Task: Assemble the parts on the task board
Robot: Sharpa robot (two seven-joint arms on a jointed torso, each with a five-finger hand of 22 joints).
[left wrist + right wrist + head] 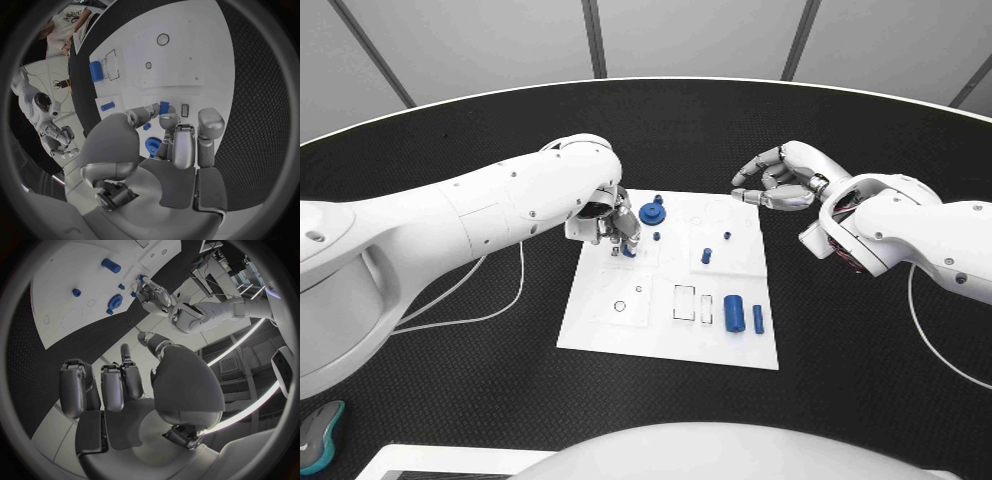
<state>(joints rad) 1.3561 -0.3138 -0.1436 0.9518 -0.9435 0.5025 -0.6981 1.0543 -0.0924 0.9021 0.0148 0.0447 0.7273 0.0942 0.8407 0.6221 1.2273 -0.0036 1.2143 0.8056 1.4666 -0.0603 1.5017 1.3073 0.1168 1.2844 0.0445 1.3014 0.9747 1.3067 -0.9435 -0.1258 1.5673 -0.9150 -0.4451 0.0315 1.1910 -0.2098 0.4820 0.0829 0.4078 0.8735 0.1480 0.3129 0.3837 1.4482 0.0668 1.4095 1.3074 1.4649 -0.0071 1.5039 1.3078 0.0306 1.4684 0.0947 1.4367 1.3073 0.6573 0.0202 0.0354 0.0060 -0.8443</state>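
Even, cool white light falls from overhead in the head view, bright enough that the task board (669, 300) reads almost featureless white against the dark, textured tabletop (444, 400). Shadows are soft and short; a faint one lies under the left hand (607, 228) on the board. The white arm shells carry mild sheen without hard glare. Both wrist views are fisheye circles in a dark frame: straight board edges bow strongly, and detail smears and darkens towards the rim. In the right wrist view a bright curved strip light (250, 340) glares, and the right hand (137, 390) close to the lens looks soft and dim.
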